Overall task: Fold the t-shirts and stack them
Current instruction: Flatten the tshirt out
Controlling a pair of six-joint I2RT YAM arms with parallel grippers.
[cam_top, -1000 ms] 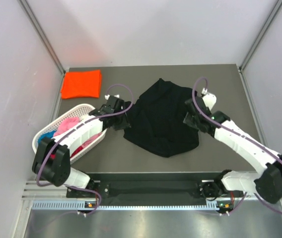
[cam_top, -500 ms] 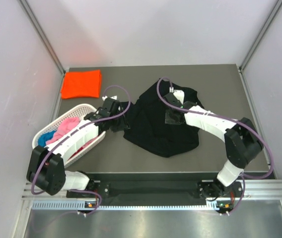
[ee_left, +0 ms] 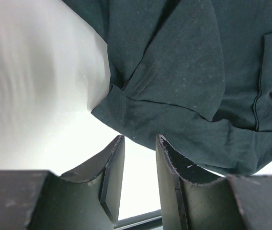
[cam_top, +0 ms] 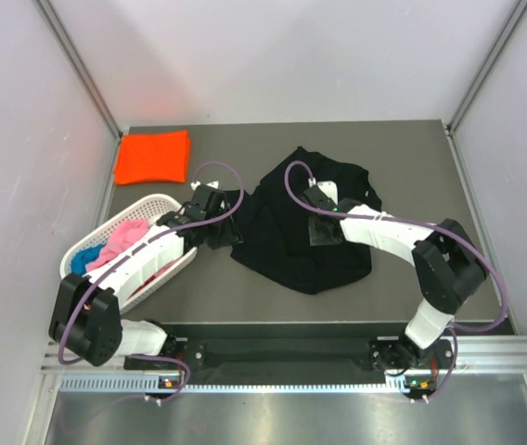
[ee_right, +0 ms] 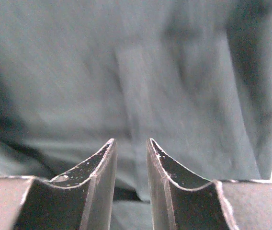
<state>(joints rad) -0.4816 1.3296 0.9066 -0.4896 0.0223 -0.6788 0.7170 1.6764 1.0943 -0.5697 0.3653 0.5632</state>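
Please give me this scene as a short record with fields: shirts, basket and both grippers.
black t-shirt: crumpled, unfolded, centre
orange t-shirt: folded, far left corner
basket: near left, holds pink cloth, blue cloth
left gripper: open, empty, at black t-shirt's left edge
right gripper: open, empty, above black t-shirt

Dark grey table (cam_top: pixel 412 158). Rumpled black t-shirt (cam_top: pixel 287 243) spread at centre; folded orange t-shirt (cam_top: pixel 152 157) in far-left corner. White lattice basket (cam_top: pixel 159 198) at left edge.
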